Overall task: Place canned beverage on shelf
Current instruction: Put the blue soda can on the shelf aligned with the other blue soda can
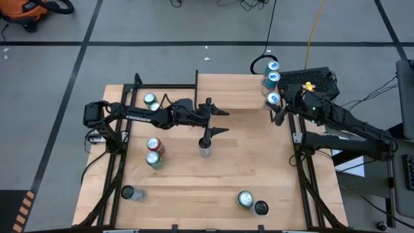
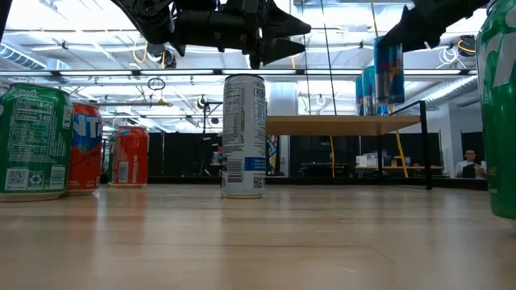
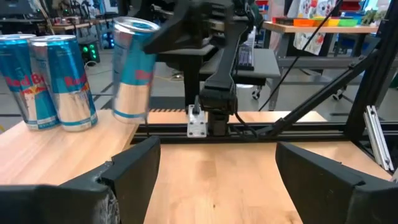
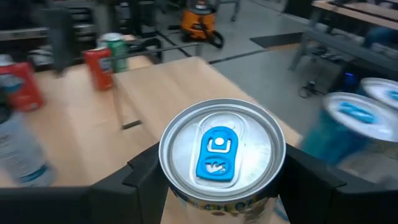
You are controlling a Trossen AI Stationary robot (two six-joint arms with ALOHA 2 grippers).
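The shelf (image 1: 226, 90) stands at the table's far side, its plank top also showing in the low view (image 2: 339, 125). Two blue-and-silver cans (image 3: 53, 81) stand upright at its right end. My right gripper (image 1: 275, 103) is shut on a third blue-and-silver can (image 4: 219, 152) beside them. Over the middle of the table my left gripper (image 1: 225, 122) stays open and level. It is above a tall silver can (image 2: 243, 133) that stands upright on the tabletop, and it touches nothing. My right gripper pinches the can's side wall (image 4: 163, 186) just under the top rim, one finger on each side. The fingers come roughly level from the table's right side. The can stays upright, its base (image 2: 389, 101) seemingly just clear of the shelf top, beside the two standing cans.
Loose cans stand on the table: a green one (image 1: 151, 100) at the far left, a red (image 1: 154, 145) and a green (image 1: 154, 160) at the left, and three (image 1: 129, 193), (image 1: 246, 199), (image 1: 261, 208) near the front edge. A person (image 2: 468, 161) sits far behind.
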